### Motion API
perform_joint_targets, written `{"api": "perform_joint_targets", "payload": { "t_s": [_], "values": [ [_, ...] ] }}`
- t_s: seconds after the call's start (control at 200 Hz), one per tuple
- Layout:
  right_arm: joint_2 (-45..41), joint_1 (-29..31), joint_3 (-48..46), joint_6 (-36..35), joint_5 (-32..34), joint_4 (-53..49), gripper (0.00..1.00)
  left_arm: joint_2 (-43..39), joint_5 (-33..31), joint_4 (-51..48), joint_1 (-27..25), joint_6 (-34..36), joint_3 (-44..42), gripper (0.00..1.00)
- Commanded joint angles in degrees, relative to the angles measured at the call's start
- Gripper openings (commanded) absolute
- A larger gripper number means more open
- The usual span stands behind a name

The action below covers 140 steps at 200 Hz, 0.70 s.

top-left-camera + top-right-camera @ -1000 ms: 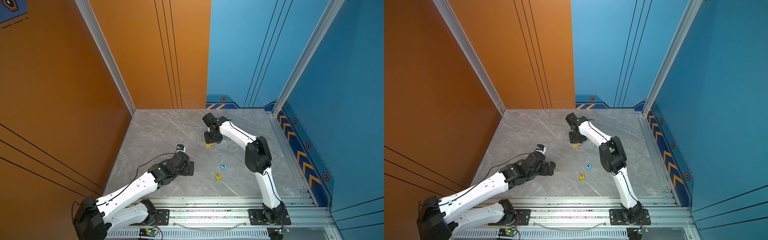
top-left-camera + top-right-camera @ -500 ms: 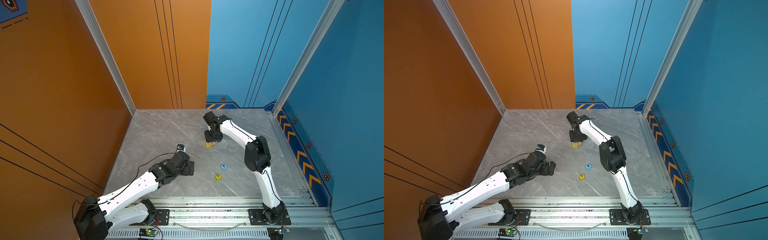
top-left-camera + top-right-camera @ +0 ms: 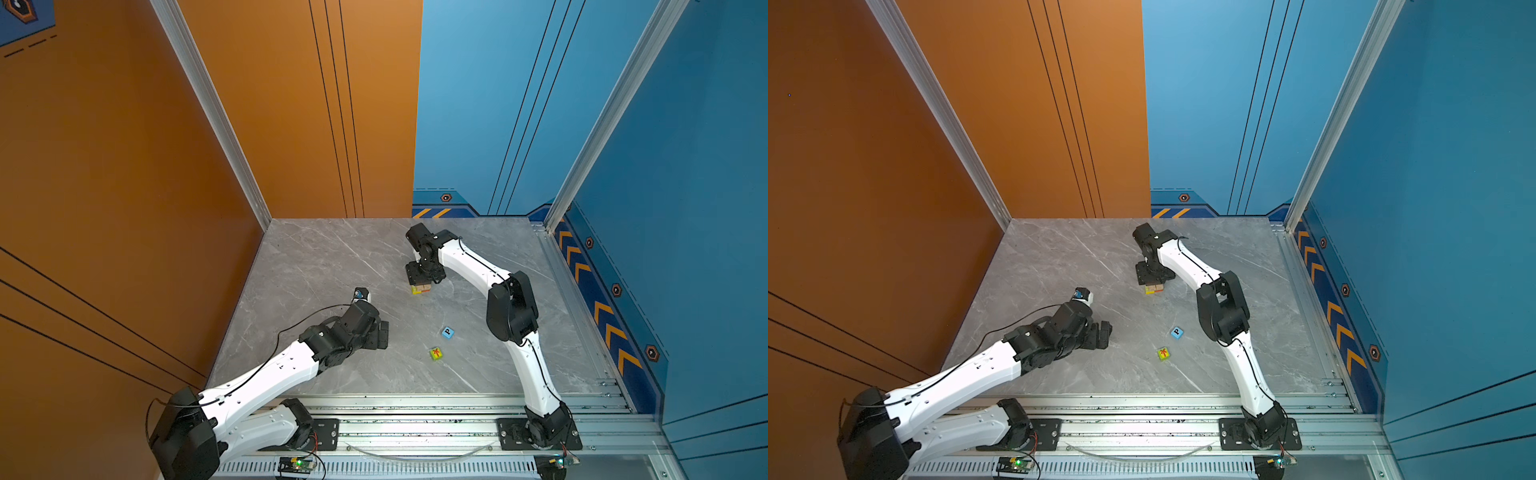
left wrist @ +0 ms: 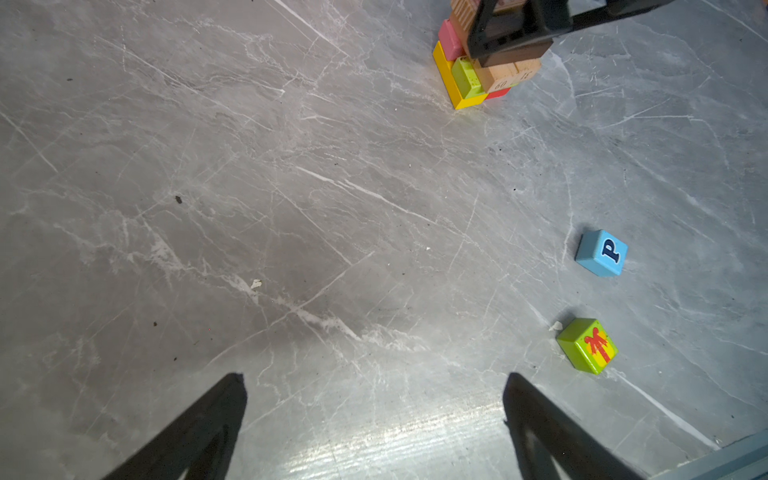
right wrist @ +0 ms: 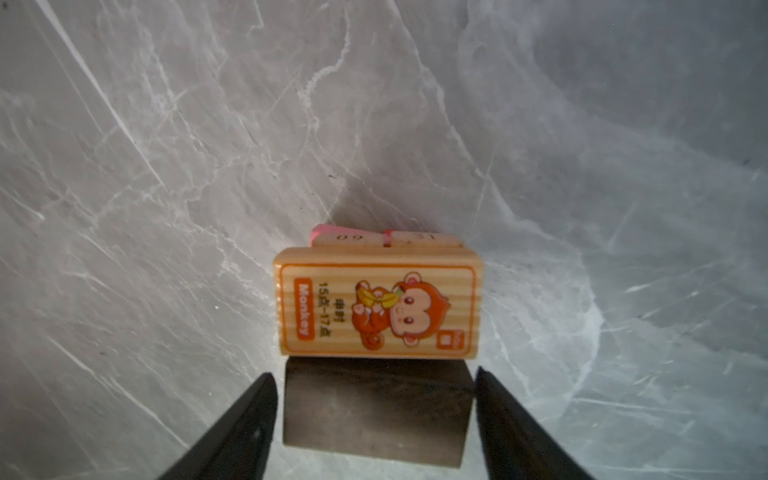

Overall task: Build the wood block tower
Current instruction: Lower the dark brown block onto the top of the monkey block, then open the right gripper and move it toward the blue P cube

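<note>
The wood block tower (image 3: pixel 421 289) (image 3: pixel 1154 289) stands mid-table: yellow and red at the base, then lime and pink (image 4: pixel 451 35), then tan. On top lie a tan monkey block (image 5: pixel 376 301) and a dark brown block (image 5: pixel 376 409). My right gripper (image 5: pixel 372 372) (image 3: pixel 420 281) hangs over the tower, open. Its jaws flank the dark brown block, with a gap showing on one side. The blue "P" cube (image 3: pixel 447 332) (image 4: pixel 602 252) and the green cube (image 3: pixel 435 353) (image 4: pixel 588 345) lie loose nearer the front. My left gripper (image 4: pixel 375 376) (image 3: pixel 380 334) is open and empty, left of the cubes.
Grey marble tabletop (image 3: pixel 332 257) enclosed by orange and blue walls. An aluminium rail (image 3: pixel 415 415) carrying both arm bases runs along the front edge. The right arm's elbow (image 3: pixel 511 311) rises just right of the loose cubes.
The right gripper's jaws have spread away from the dark brown block, which stays on the tower. The left arm and both cubes have not moved.
</note>
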Motion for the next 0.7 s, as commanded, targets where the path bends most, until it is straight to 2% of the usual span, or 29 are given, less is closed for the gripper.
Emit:
{"api": "perform_joint_targets", "payload": {
  "t_s": [0.0,0.12,0.37,0.551,0.696],
  "values": [
    [0.66,-0.39,1.72,-0.59,-0.2,-2.11,0.92,0.4,1.34,0.04,1.0,0.65,1.52,0.98],
    [-1.55,-0.39,1.73,-0.58,0.18,-2.24,0.97,0.63,1.56,-0.57,1.29,0.95,2.2,0.98],
    [-11.33,-0.39,-3.42,0.18,0.26,-2.29,0.96,-1.37,2.44,-1.74,1.09,1.36,2.88,0.98],
    [-20.87,-0.19,-16.11,1.03,1.05,0.62,0.95,-3.87,2.65,-2.39,-0.51,0.91,2.58,0.98],
    [-28.11,0.18,-28.85,1.97,0.22,3.7,0.91,-6.39,0.77,-2.64,-4.58,-0.49,2.08,0.98]
  ]
}}
